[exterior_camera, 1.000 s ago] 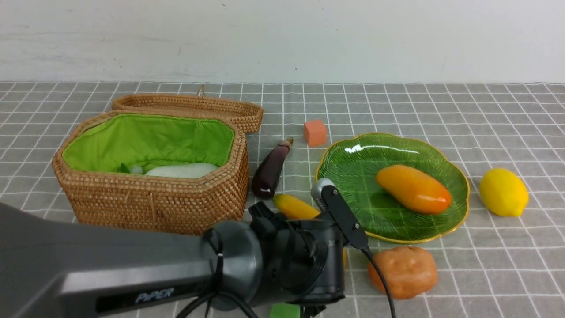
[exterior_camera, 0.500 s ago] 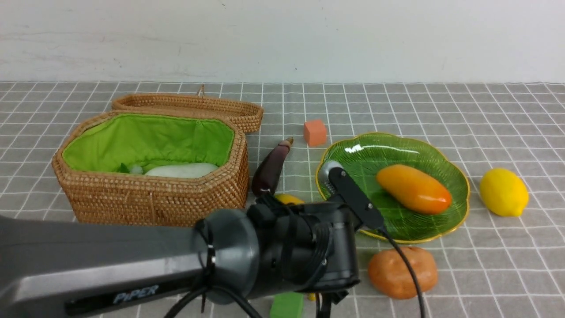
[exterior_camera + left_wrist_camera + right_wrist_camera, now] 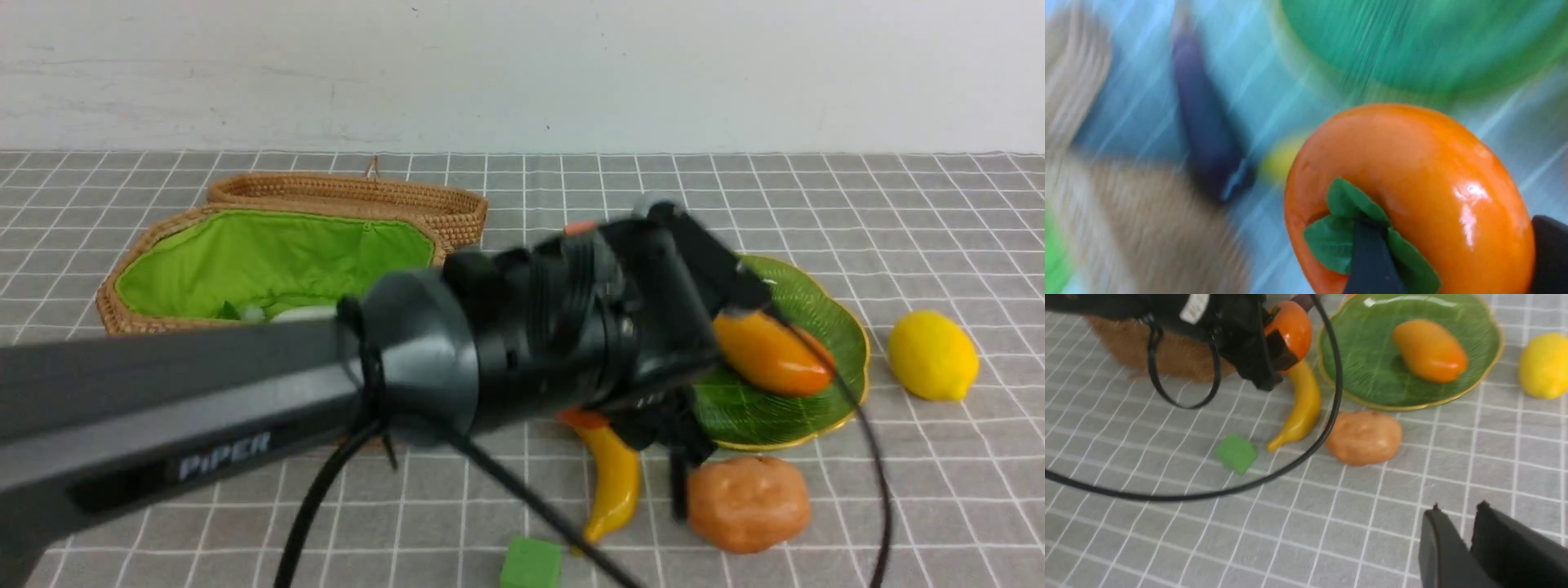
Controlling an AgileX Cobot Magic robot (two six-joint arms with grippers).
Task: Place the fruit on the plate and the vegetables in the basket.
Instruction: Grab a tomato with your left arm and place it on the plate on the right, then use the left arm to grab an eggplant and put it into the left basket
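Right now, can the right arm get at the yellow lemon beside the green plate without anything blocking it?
Probably yes. The yellow lemon lies alone on the grey cloth, apart from the green glass plate, with bare cloth between it and the right hand. The left hand, holding the orange persimmon, is on the plate's other side.

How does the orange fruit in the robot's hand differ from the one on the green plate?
The persimmon is round with a green leaf cap; the mango is a long oval without leaves. The persimmon is gripped in the left hand, beside the plate; the mango lies on it. Both are glossy orange.
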